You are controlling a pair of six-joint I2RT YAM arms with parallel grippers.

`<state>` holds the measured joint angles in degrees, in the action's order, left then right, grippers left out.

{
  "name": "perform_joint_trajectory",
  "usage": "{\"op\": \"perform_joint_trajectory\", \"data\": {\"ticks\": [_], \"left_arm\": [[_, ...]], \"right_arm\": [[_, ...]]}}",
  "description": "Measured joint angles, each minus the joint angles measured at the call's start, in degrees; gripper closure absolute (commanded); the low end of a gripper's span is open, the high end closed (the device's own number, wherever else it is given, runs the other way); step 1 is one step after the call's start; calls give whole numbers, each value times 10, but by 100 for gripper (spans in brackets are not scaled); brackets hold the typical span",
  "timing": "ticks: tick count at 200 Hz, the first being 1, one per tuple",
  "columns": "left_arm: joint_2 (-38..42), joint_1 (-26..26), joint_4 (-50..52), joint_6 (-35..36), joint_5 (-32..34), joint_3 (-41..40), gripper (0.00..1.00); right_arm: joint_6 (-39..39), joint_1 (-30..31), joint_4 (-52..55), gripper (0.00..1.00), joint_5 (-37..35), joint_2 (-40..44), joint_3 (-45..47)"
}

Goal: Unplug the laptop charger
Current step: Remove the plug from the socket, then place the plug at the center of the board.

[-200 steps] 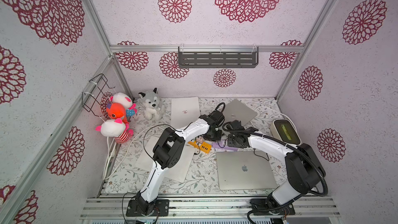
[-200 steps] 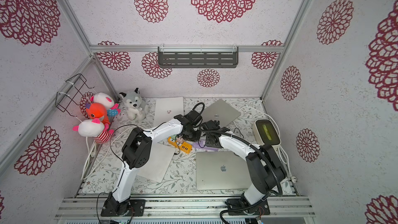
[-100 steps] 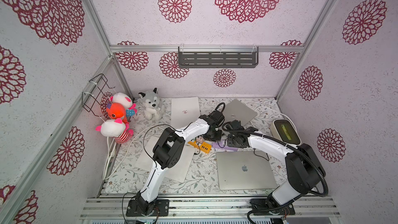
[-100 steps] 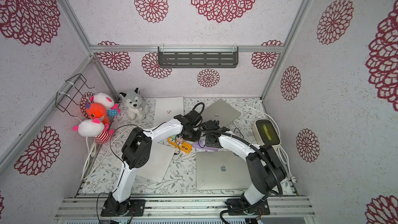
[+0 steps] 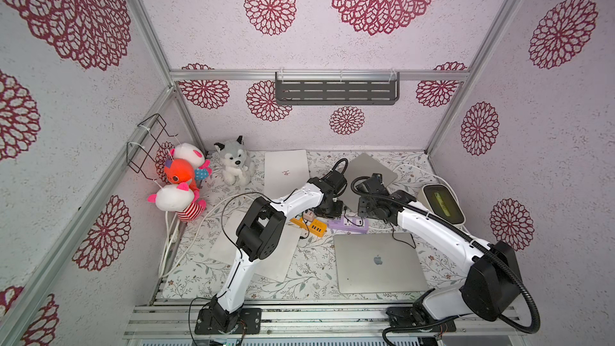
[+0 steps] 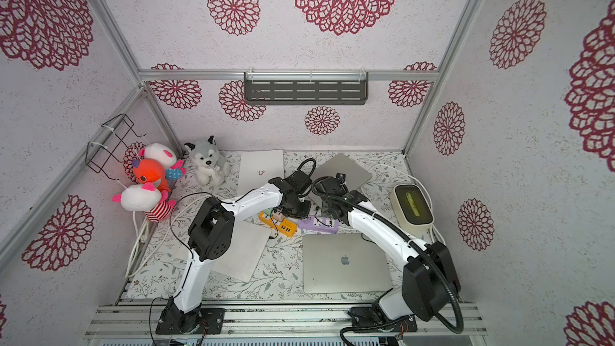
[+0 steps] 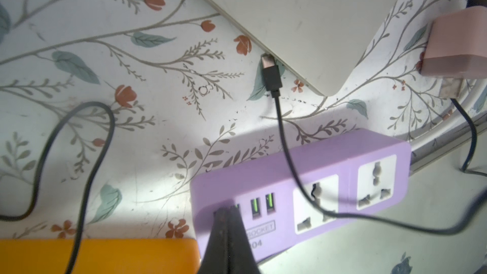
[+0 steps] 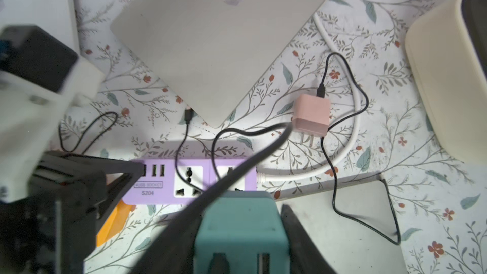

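Note:
The laptop charger, a teal block, sits between the jaws of my right gripper, held just above the purple power strip. A thick black cable runs from it across the strip. In the left wrist view both sockets of the strip are empty. My left gripper is shut with its tips resting on the strip's end by the USB ports. In both top views the two grippers are a little apart at the strip.
A pink charger lies unplugged beside the grey laptop. A black USB-C plug lies at that laptop's edge. An orange power strip, a silver laptop, a white laptop, a cream device and plush toys surround the spot.

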<state>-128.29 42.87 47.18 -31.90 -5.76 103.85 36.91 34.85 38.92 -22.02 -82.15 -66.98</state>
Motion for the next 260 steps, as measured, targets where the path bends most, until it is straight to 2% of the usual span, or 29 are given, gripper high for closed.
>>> {"op": "perform_joint_trajectory", "data": {"ticks": [31,65,151,196,260], "left_arm": [[0,0,5,-4,-4,2,100],[10,0,18,-8,-7,9,100],[123,-6,50,-8,10,39,100],[188,-29,63,-8,23,17,100],[245,-61,78,-9,40,-26,100]], "right_arm": [[0,0,6,74,4,7,-7],[5,0,10,74,41,15,-7],[22,9,11,74,132,116,-12],[22,21,31,74,153,137,-51],[27,71,47,74,166,160,-72]]}}
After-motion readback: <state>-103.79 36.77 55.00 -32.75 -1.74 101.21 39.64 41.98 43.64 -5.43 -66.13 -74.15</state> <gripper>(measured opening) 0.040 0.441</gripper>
